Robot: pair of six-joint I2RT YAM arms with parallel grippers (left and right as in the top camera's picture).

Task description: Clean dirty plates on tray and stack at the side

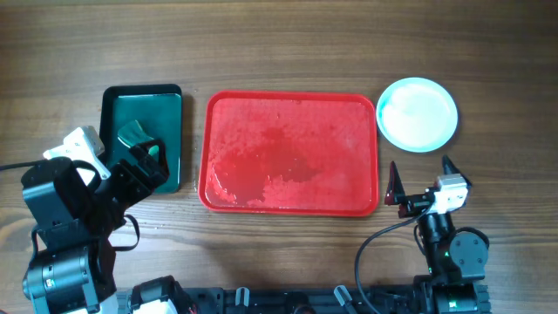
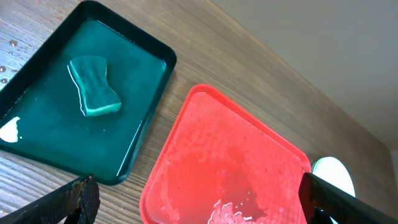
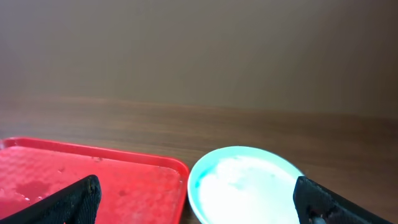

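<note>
Red tray wet, mid worktop. Plates on worktop just right of red tray, by far corner. Right gripper right of red tray, wide open, empty. Left gripper left of red tray, over green tray with sponge, wide open, empty.

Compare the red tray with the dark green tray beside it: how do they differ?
The red tray is clearly larger than the dark green tray. The dark green tray holds a sponge in shallow water; the red tray holds only a wet film. The dark green tray has a black rim; the red tray's rim is red. Both are rectangular with rounded corners and lie flat on the table.
</note>
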